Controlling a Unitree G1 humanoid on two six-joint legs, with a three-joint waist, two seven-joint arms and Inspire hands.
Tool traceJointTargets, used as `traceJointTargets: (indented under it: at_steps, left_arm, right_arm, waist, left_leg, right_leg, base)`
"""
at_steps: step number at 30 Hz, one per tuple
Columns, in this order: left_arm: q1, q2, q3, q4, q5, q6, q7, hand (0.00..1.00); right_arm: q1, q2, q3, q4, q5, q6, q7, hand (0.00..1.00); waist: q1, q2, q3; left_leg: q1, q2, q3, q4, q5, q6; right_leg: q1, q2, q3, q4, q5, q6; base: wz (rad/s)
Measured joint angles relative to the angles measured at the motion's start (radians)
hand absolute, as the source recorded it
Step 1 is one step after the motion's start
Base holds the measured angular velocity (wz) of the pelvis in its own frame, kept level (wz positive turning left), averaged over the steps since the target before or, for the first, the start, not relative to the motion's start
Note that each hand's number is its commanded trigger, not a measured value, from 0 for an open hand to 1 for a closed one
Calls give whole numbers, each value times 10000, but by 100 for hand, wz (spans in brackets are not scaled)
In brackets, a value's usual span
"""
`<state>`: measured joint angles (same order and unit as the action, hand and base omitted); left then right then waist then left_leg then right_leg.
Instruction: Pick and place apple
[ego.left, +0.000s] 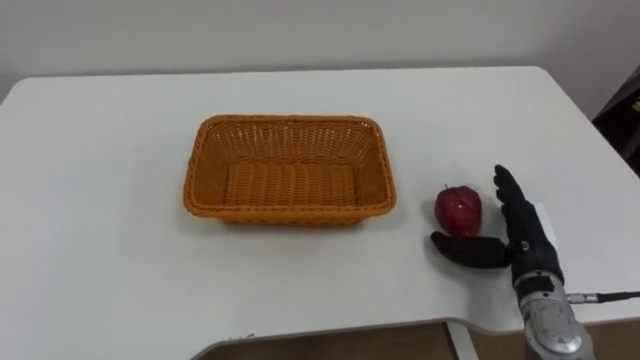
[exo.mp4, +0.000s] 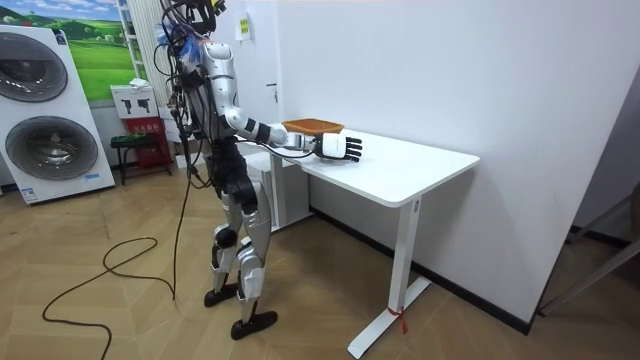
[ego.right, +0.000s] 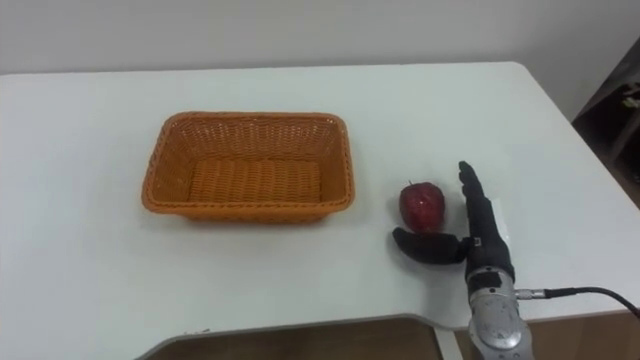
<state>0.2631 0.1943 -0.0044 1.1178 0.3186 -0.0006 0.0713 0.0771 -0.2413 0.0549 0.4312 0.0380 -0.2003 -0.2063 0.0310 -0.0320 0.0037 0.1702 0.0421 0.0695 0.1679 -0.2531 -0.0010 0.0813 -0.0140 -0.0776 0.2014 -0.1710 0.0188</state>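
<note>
A dark red apple (ego.left: 458, 208) (ego.right: 423, 204) stands on the white table (ego.left: 120, 250), just right of an empty orange wicker basket (ego.left: 288, 170) (ego.right: 248, 167). My right hand (ego.left: 512, 232) (ego.right: 478, 235) is open right beside the apple, on its right. The straight fingers point away from me and the thumb reaches under the apple's near side. Whether the hand touches the apple I cannot tell. In the room view the right hand (exo.mp4: 341, 146) is stretched over the table next to the basket (exo.mp4: 312, 126).
The table's front edge (ego.left: 330, 335) runs close below the hand, and its right edge (ego.left: 580, 130) lies just beyond it. In the room view I stand at the table's long front side, with washing machines (exo.mp4: 50, 110) behind me.
</note>
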Motion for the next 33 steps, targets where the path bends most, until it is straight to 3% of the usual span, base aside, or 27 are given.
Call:
traceJointTargets:
  at_steps: [10, 11, 12, 22, 33]
  left_arm:
    - [126, 33, 33, -28, 7, 9, -171, 0]
    - [127, 37, 38, -28, 12, 10, -197, 0]
    - [127, 47, 40, -27, 13, 10, -255, 0]
    - [181, 139, 225, -123, 199, 33, -628, 0]
    - [147, 165, 225, -226, 289, 188, -631, 0]
  right_arm:
    - [-467, -184, 6, 936, -455, -29, 391, 0]
    - [-510, -216, 5, 1015, -556, -40, 427, 58]
    - [-566, -271, 7, 1065, -671, -30, 482, 100]
    - [-807, -845, -172, 1424, -1314, 176, 322, 100]
    - [-807, -776, -268, 1429, -1310, 260, 238, 100]
  waist:
    - [88, -69, 23]
    - [98, -69, 23]
    - [129, -72, 23]
    - [397, -170, 3]
    - [565, -221, 1]
  left_leg:
    - [91, -18, -164, 122, -1, 0]
    - [91, -18, -165, 130, -1, 0]
    - [90, -18, -164, 140, -1, 0]
    - [91, -15, -193, 178, -2, -2]
    - [87, -15, -206, 166, -2, -2]
  right_leg:
    - [172, -13, -67, 24, 0, 0]
    - [174, -12, -67, 26, 0, 0]
    - [175, -12, -68, 35, 0, 0]
    - [217, -7, -110, 36, 4, -7]
    - [223, -13, -135, 24, 4, -7]
  base:
    - [3]
    - [0]
    - [0]
    - [1]
    - [0]
